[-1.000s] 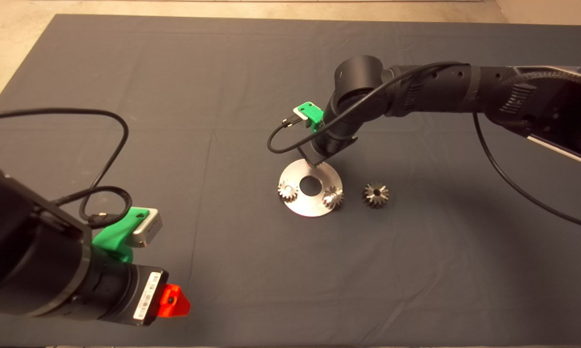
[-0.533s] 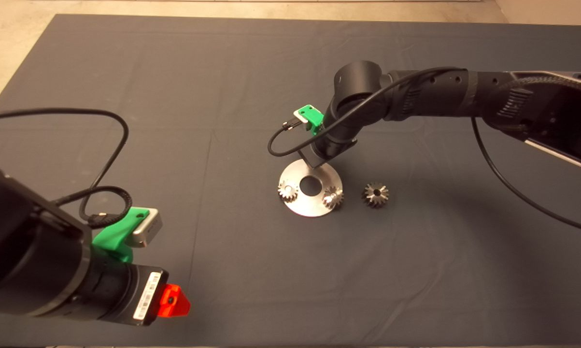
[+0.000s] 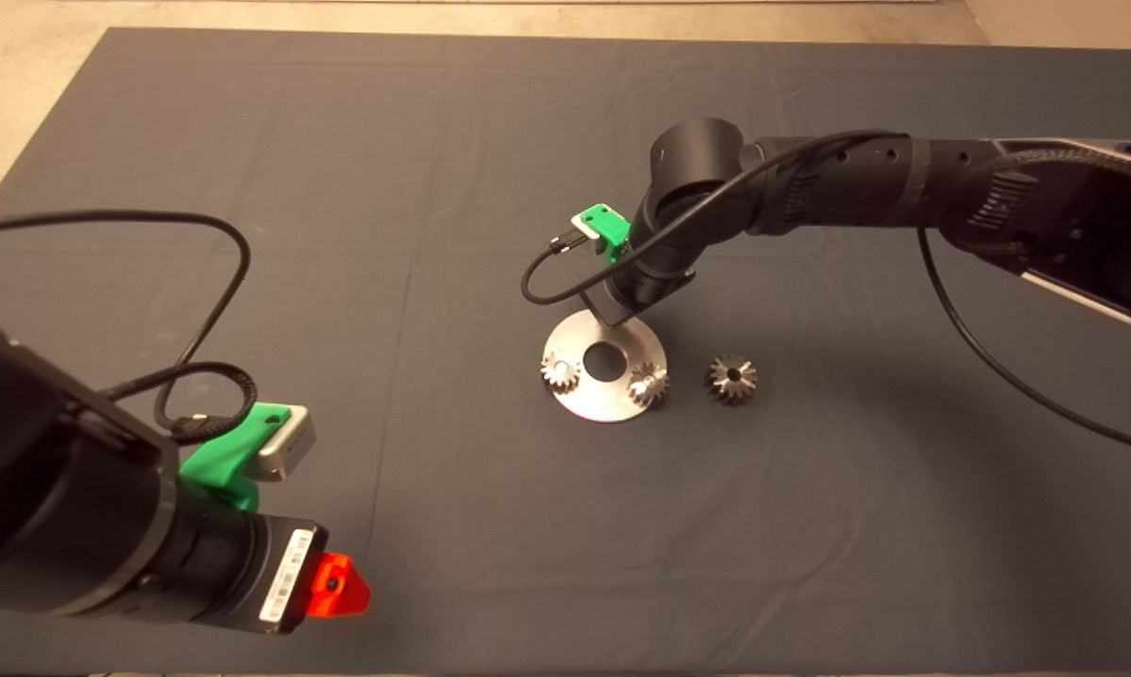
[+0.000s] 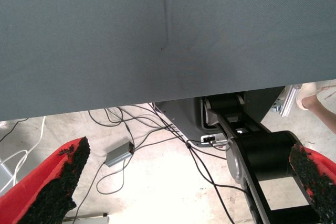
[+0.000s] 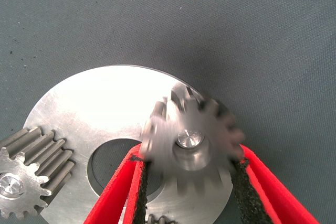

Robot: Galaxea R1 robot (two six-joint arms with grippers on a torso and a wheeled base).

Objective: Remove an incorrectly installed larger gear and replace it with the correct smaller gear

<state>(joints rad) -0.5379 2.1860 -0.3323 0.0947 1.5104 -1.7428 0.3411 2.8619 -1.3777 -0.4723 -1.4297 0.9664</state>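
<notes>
Right now the right end effector [image 5: 189, 166] pinches the smaller gear [image 5: 191, 140] between its pads, over a pin at the round plate [image 3: 579, 338] mid-frame. Lower straight, I'd say. Larger gear [image 3: 731, 379] lies right of it; left end effector [image 4: 184, 182] gapes, lower left.

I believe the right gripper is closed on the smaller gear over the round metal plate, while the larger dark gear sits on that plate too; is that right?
Not quite: the head view shows the larger gear on the mat, beside the plate. The right gripper does grip the smaller gear over it.
</notes>
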